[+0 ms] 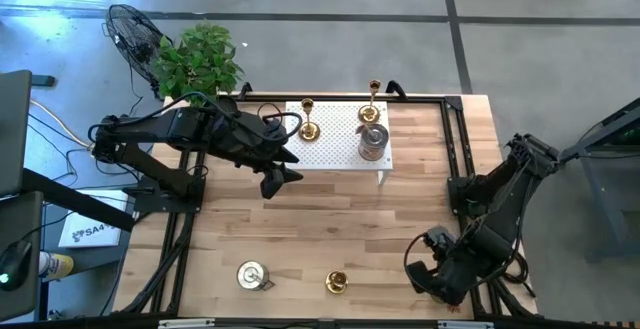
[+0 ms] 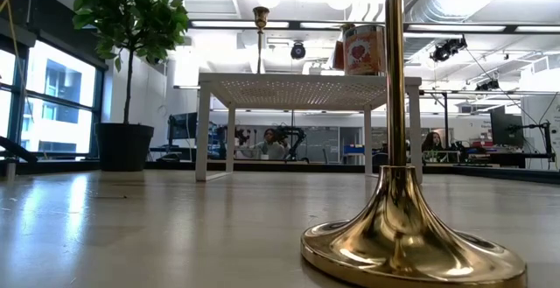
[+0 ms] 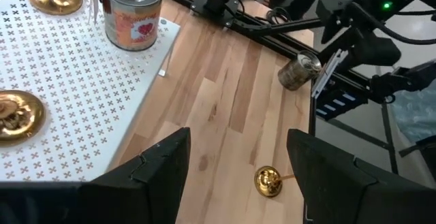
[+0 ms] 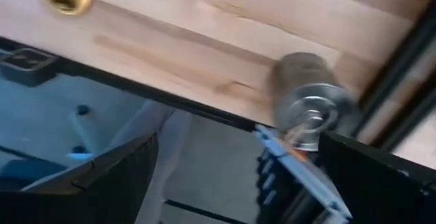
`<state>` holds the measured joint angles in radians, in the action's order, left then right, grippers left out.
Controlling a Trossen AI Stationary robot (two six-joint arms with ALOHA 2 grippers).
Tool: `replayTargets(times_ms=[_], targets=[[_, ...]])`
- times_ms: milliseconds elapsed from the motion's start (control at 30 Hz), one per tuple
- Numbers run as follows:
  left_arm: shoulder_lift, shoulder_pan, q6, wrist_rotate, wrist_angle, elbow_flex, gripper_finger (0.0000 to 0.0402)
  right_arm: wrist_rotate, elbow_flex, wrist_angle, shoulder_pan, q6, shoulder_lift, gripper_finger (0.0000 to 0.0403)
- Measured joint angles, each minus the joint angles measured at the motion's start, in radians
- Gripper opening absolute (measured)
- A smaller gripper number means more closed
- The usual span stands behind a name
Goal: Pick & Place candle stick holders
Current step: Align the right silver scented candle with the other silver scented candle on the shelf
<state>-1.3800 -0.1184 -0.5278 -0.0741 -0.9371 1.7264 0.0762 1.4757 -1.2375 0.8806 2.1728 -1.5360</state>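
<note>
On the white rack (image 1: 335,159) two gold sticks (image 1: 309,129) and a silver cylinder (image 1: 373,141) stand, another gold stick (image 1: 337,282) and cylinder (image 1: 251,275) sit near the table's front edge, with the left gripper (image 1: 277,177) spread empty just off the rack and the right gripper (image 1: 428,274) open at the front right corner

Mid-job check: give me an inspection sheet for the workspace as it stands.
Surface: wooden table, white perforated stand at its far side.
Job's things: two brass holders on the stand; one brass holder near the front edge.
Clutter: tin cans on the stand and near the front edge.
Grippers: left pincer open, empty, beside the stand; right pincer open at the front right corner.
Cables: a bundle on the left arm.
Surroundings: potted plant, fan.
</note>
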Motion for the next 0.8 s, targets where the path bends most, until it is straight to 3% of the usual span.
replayTargets(times_ms=[167, 533, 800], targets=[[0.0, 0.0, 0.0, 0.0, 0.0, 0.0, 0.0241, -0.121, 0.0, 0.039, -0.024, -0.098, 0.0, 0.0399], [0.0, 0.0, 0.0, 0.001, -0.003, 0.0, 0.0241, -0.095, 0.0, 0.058, -0.04, -0.071, 0.0, 0.0399], [0.0, 0.0, 0.0, 0.001, -0.01, 0.0, 0.0241, -0.144, 0.0, 0.039, -0.04, -0.058, -0.002, 0.0399]])
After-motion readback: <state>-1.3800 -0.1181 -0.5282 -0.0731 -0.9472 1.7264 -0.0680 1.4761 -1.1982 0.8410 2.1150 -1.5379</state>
